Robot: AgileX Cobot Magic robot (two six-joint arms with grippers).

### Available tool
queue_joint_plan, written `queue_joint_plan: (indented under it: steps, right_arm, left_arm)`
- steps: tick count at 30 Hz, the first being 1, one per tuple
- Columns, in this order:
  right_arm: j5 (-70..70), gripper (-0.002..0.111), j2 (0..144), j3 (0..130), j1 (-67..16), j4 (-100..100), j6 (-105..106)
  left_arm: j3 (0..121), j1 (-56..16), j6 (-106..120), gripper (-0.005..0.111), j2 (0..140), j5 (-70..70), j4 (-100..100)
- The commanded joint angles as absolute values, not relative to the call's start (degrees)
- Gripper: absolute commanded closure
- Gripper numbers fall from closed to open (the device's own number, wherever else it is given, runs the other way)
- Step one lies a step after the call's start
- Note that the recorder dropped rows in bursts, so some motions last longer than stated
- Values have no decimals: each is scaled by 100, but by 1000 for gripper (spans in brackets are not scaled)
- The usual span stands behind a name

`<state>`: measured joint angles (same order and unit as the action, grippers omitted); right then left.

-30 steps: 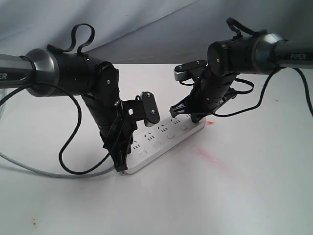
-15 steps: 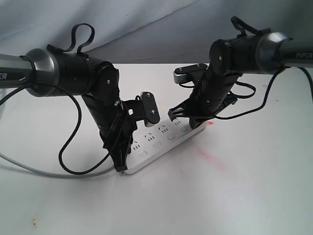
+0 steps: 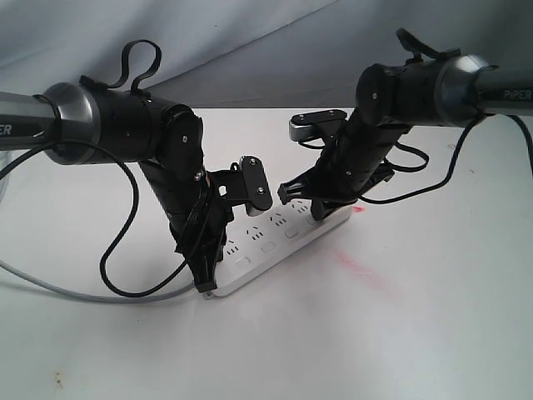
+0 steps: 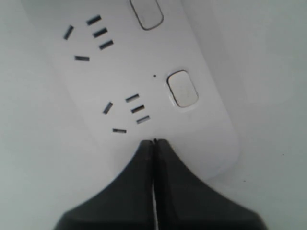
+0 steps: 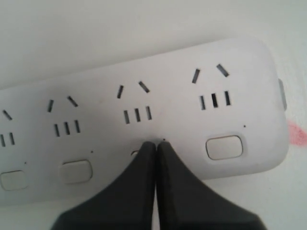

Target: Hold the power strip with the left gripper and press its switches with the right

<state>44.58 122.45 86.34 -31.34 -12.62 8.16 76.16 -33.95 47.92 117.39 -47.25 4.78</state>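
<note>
Right gripper [image 5: 156, 144] has slid inward along the power strip [image 3: 268, 247] over the last second, off the end switch [image 5: 224, 147] to the next one. Its fingers are pinched together, tip covering that switch; I can't confirm contact. Left gripper [image 4: 153, 143] hasn't budged, fingers together, bearing on the strip's near end on the table [image 3: 400, 333]. I'd say second press is starting.

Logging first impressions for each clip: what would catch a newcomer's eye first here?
A white power strip lies diagonally on the table. The left gripper, fingers shut, bears on one rounded end, while the right gripper, also shut, points down at the second switch from the other end. A red smear lies beside that end.
</note>
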Motion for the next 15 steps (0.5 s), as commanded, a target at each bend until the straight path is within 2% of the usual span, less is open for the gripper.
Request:
queue_joint_plan:
  steps: [1,15]
  right_arm:
    - [4379,108,12162,8613,-3149,-1613,1164]
    - [4291,108,12162,8613,-3149,-1407,1161]
  left_arm:
    - [7539,-3426,4761,107,11923,-4922,529]
    - [7539,-3426,4761,107,11923,-4922,529]
